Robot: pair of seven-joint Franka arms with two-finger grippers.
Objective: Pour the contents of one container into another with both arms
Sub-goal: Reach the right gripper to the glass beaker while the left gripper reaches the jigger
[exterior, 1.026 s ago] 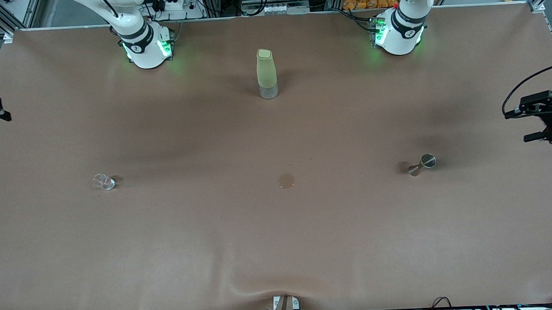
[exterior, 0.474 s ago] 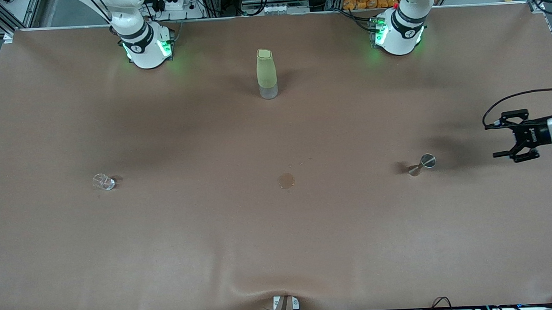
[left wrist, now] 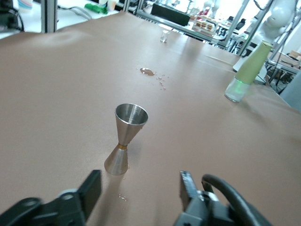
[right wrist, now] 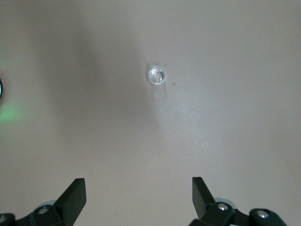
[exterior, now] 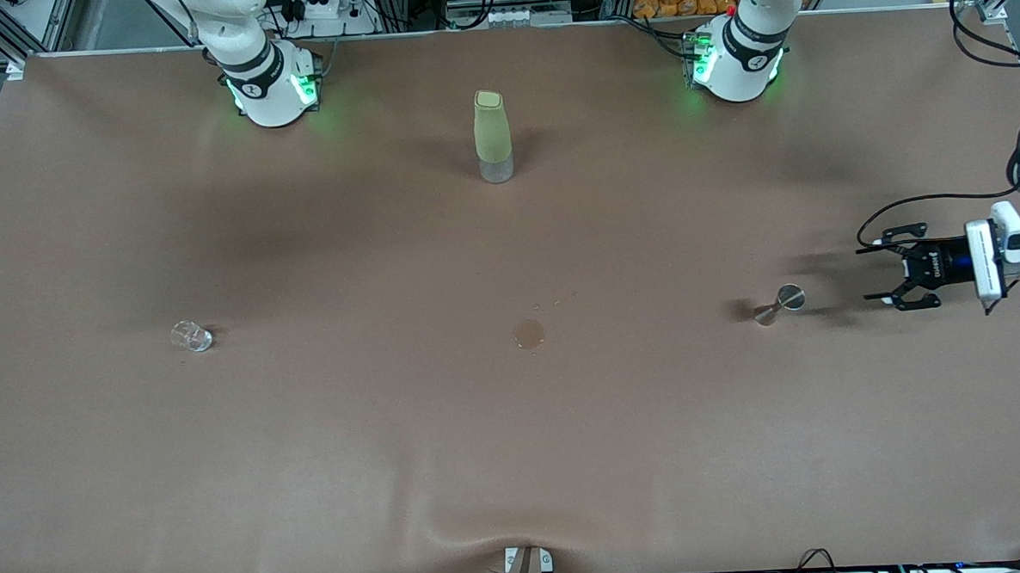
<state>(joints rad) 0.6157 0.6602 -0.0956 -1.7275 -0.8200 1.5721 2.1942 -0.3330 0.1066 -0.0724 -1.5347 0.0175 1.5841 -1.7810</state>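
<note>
A steel jigger (exterior: 779, 303) (left wrist: 127, 146) stands upright on the brown table cover toward the left arm's end. My left gripper (exterior: 884, 270) (left wrist: 139, 188) hangs low beside it, open and level, pointing at it with a gap between them and nothing between its fingers. A small clear glass (exterior: 191, 336) (right wrist: 156, 76) stands toward the right arm's end. My right gripper (right wrist: 138, 193) is high over the table near that glass, open and empty; it is outside the front view.
A tall pale-green bottle (exterior: 492, 136) (left wrist: 247, 70) with a clear base stands midway between the two arm bases. A small wet patch (exterior: 528, 333) (left wrist: 147, 71) with a few droplets lies at the table's middle.
My left gripper has come in from the table's edge and down toward the jigger. My right gripper has left the front view at the right arm's end.
</note>
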